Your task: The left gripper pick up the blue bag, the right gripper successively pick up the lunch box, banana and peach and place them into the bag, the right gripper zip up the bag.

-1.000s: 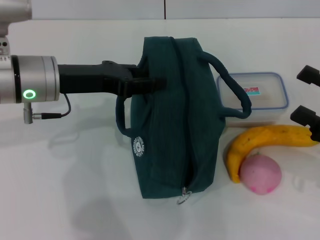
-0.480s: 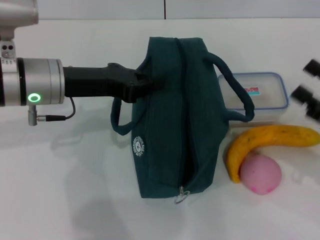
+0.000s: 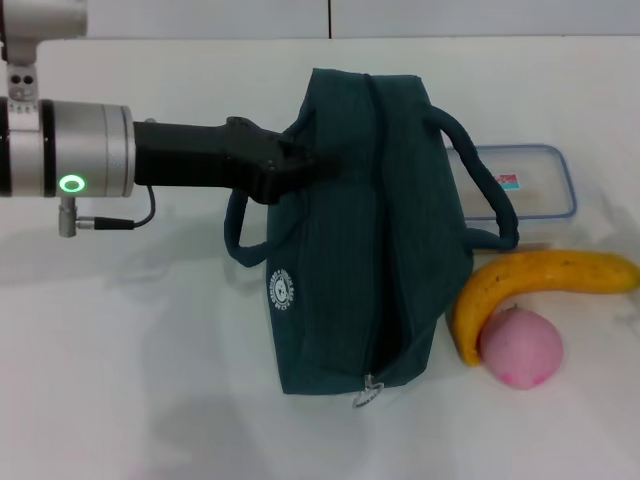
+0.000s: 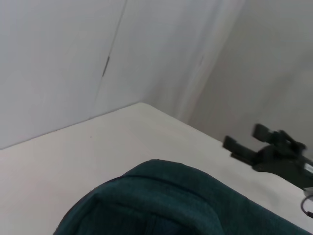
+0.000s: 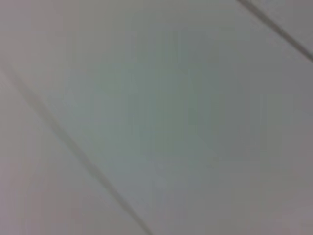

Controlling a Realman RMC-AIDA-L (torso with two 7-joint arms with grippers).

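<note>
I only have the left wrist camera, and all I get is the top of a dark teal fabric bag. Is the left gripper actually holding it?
Observer: Yes. In the head view the left gripper has its fingers shut on the thin cloth at the robot's-left side of the dark teal fabric bag.
Operator: Where's the lunch box?
Observer: The clear plastic lunch box with the blue-rimmed lid lies on the table to the bag's right, partly behind the bag's right handle.
Operator: And the fruit?
Observer: The curved yellow banana and the round pink peach lie nearer the robot than the box, with the peach tucked into the banana's curve.
</note>
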